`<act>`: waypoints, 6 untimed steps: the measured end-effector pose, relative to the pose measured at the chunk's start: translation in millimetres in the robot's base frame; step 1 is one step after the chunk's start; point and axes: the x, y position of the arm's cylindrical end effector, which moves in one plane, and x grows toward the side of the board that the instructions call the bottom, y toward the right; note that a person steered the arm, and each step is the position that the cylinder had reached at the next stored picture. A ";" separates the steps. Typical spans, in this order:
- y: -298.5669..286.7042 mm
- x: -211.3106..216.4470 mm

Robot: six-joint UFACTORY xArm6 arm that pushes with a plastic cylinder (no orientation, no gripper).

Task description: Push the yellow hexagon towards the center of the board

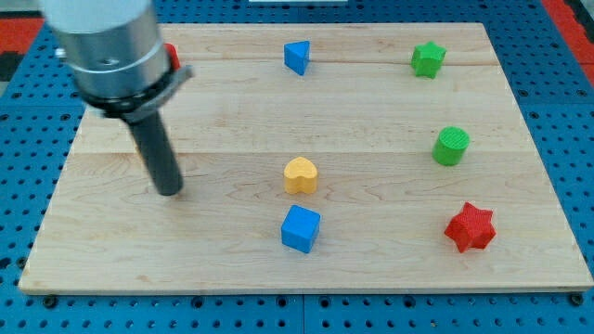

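My tip (169,191) moves over the left part of the wooden board (390,278). The only yellow block that shows is heart-shaped (300,174); it lies near the board's middle, well to the right of my tip. No yellow hexagon shows. The arm's body hides part of the board's upper left. A blue cube (300,228) lies just below the yellow heart.
A blue triangle (297,57) lies at the top middle and a green star (428,58) at the top right. A green cylinder (452,146) is at the right, a red star (470,227) at the lower right. A red block (173,57) peeks out behind the arm.
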 end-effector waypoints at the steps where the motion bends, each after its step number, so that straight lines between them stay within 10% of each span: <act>1: -43.3 0.0; 6: -36.3 -57.1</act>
